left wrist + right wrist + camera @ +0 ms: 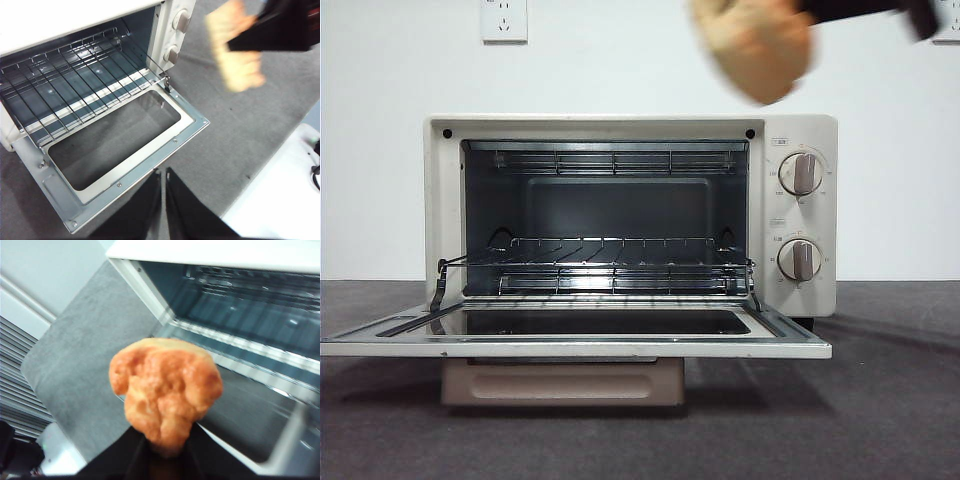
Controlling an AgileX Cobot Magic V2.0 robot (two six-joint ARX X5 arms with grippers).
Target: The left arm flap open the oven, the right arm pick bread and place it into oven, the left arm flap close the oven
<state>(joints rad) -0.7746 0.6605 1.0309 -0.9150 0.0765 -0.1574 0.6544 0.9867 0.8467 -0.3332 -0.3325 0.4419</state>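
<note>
The cream-white oven (800, 290) stands with its glass door (570, 347) flapped down flat, and its wire rack (610, 262) is bare. The golden-orange bread (755, 45) hangs blurred in the air above the oven's top right, with my right gripper (825, 10) shut on it. The right wrist view shows the bread (167, 387) pinched between that gripper's jaws (162, 452), beside the open oven (210, 250). My left gripper (163, 187) is shut and holds nothing. It hovers in front of the lowered door (187, 131). From there the bread (237, 65) and the right gripper (262, 32) show off to the oven's knob side.
Two beige knobs (802, 173) sit on the oven's right panel. The oven rests on a grey mat (880, 400). A white surface (280, 190) borders the mat near my left gripper. A wall socket (504, 18) is behind the oven.
</note>
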